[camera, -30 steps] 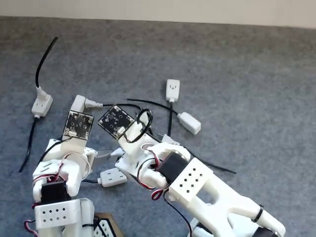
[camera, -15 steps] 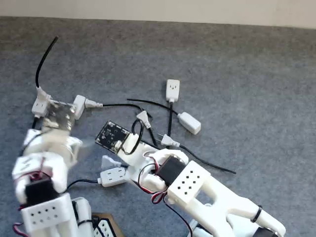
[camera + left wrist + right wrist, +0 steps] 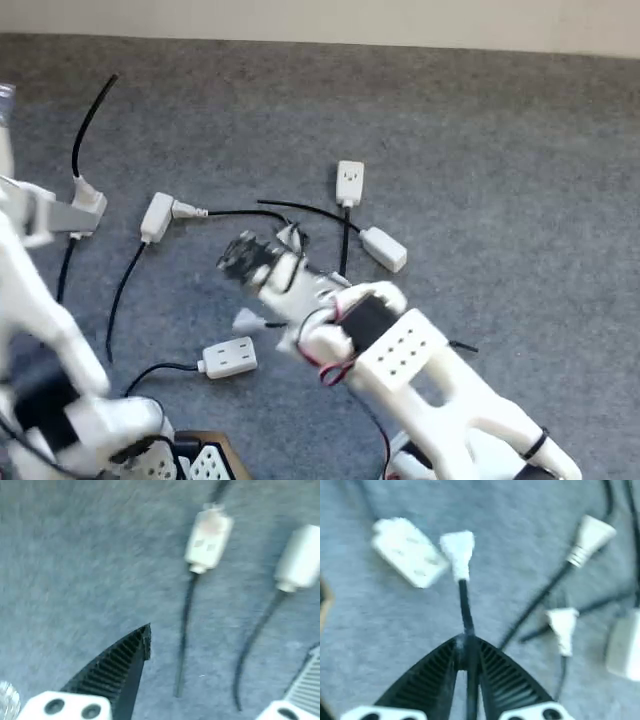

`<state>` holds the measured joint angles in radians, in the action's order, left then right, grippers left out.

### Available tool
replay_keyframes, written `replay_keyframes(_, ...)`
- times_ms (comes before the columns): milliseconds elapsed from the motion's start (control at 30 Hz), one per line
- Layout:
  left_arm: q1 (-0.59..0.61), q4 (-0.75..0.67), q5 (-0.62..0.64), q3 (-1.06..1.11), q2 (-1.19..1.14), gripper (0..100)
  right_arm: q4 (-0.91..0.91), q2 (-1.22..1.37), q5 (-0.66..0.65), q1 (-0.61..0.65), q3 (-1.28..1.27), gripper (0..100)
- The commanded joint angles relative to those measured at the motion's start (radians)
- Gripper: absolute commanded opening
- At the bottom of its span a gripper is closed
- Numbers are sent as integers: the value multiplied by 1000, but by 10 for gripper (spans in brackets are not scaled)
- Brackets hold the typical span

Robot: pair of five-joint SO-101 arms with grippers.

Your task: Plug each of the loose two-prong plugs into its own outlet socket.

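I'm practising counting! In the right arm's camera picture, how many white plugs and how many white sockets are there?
White plugs: 3, one with its cable between the jaws of the right gripper
White sockets: 2
Total: 5

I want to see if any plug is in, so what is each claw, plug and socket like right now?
Left claw: open, holding nothing.
Right claw: shut on a black cord.
Plug on that cord: not plugged in, next to the socket block.
Socket block: lying on the carpet, nothing plugged in.
Far socket: slots showing, nothing plugged in.
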<state>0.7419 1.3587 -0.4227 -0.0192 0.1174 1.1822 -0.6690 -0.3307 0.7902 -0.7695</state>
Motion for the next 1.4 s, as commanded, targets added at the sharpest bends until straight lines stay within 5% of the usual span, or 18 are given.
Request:
replay_keyframes(0, 76, 163, -9, -496, -367, 443, -15, -22, -77, -156, -56, 6)
replay_keyframes(300, 97, 376, -9, -1064, -788, 443, -67, -22, -189, -260, -213, 12)
replay_keyframes(433, 96, 391, -9, -1178, -878, 443, -96, -21, -215, -222, -120, 99)
replay_keyframes(600, 97, 394, -9, -1191, -900, 441, -165, 62, -249, -70, -58, 206)
replay_keyframes(800, 99, 394, -17, -1194, -900, 441, -265, 374, -307, 74, 45, 216)
replay_keyframes(967, 113, 394, -58, -1191, -901, 441, -344, 604, -437, 82, 150, 217)
replay_keyframes(1233, 142, 391, -86, -1196, -901, 442, -349, 768, -440, 81, 262, 209)
replay_keyframes(1367, 150, 391, -87, -1196, -900, 442, -344, 796, -445, 82, 262, 81)
